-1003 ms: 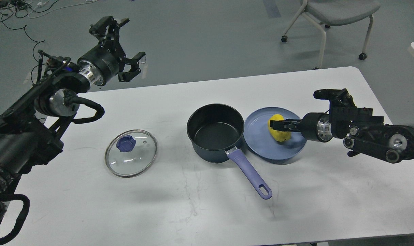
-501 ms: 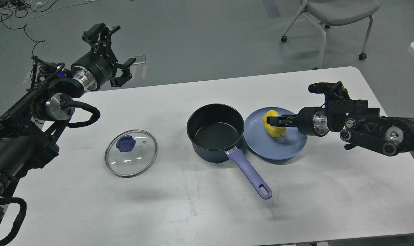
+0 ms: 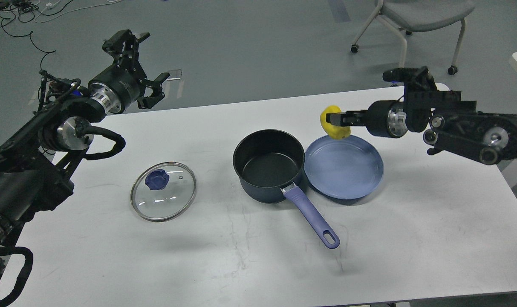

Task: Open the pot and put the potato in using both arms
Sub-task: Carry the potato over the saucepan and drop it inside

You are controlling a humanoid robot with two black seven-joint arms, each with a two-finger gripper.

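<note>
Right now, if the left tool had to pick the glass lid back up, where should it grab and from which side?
Grip the blue knob on the glass lid, coming straight down from above. The lid lies flat on the table with a thin rim hard to get under; the knob is its only raised part. The left tool hangs empty nearby, probably the better choice, since the right tool holds the potato.

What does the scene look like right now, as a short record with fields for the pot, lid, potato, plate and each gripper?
pot: on the table, uncovered, nothing inside, handle toward the camera
lid: flat on the table, left of the pot, apart from it
potato: off the plate, held in the air
plate: nothing on it, against the pot's right side
right gripper: shut on the potato
left gripper: open, holding nothing, raised at far left
</note>
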